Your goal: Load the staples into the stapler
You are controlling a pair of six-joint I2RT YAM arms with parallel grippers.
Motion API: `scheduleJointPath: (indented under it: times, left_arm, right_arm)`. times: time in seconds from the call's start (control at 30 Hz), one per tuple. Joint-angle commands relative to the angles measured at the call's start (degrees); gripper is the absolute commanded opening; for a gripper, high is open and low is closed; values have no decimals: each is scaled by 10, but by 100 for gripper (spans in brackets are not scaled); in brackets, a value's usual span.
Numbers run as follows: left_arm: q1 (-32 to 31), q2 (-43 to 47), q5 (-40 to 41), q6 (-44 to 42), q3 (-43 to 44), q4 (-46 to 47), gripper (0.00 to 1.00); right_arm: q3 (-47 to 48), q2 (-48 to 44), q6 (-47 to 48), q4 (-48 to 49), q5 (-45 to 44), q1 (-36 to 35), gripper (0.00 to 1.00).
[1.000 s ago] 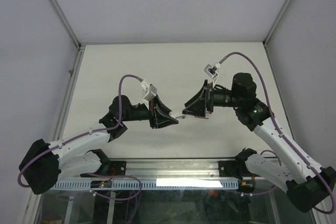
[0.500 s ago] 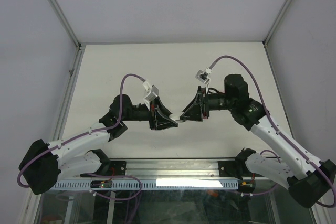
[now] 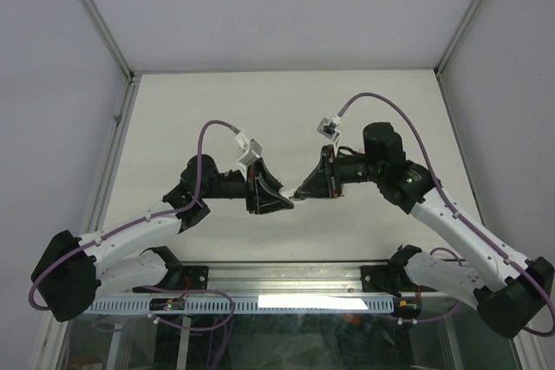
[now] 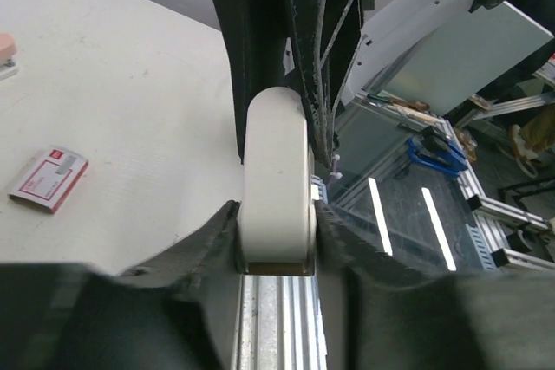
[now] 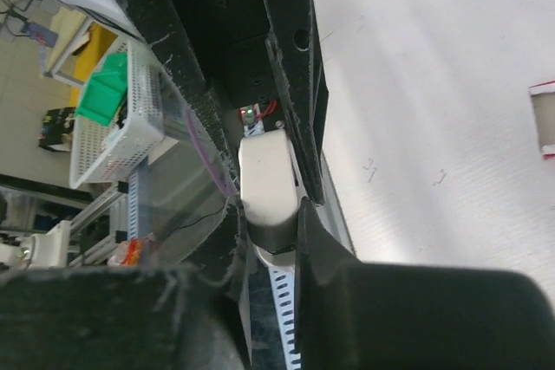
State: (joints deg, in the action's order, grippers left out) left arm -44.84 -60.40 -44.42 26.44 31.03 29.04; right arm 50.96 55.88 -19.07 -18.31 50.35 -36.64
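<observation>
The stapler (image 4: 276,171), a small pale rounded block, hangs in the air over the middle of the table between both arms. My left gripper (image 4: 276,240) is shut on its near end, with a finger pressed against each side. From the opposite side my right gripper (image 5: 270,231) is shut on the other end of the stapler (image 5: 267,179). In the top view the two grippers meet tip to tip, the left gripper (image 3: 282,199) and the right gripper (image 3: 302,190), with the stapler (image 3: 293,197) a tiny white spot between them. No staples are in view.
A small red-and-white flat box (image 4: 48,179) lies on the table right of my left gripper; that same box (image 5: 542,123) is cut by the right edge of the right wrist view. A pink-and-grey thing (image 4: 5,51) shows at the left edge. The metal rail (image 3: 277,301) runs along the near edge.
My right arm has swung left to meet the left gripper, and its jaws have closed on the stapler. The left arm has stayed in place.
</observation>
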Motion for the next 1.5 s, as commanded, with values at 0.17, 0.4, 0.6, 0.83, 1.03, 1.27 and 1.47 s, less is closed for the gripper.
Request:
scheduleJointPath:
  times: [0.17, 0.4, 0.6, 0.83, 1.03, 1.27, 1.47]
  left_arm:
    - [16, 79, 104, -28, 16, -42, 97]
    - [78, 160, 243, -41, 50, -187, 99]
    - [116, 170, 263, -40, 84, -253, 99]
    - [121, 165, 292, -37, 80, -262, 99]
    - [123, 151, 305, -27, 65, -254, 99]
    - [127, 130, 328, -16, 49, -243, 99]
    - [155, 90, 341, 21, 32, -231, 99]
  right_arm:
    - [22, -30, 32, -33, -288, -5, 0]
    - [-62, 38, 52, 45, -600, 0, 0]
    - [-96, 133, 23, 138, -701, 56, 0]
    - [-96, 209, 51, 211, -716, 103, 0]
    - [-99, 238, 83, 238, -663, 135, 0]
    - [-118, 247, 93, 266, -665, 140, 1]
    - [-98, 264, 72, 221, -670, 140, 17]
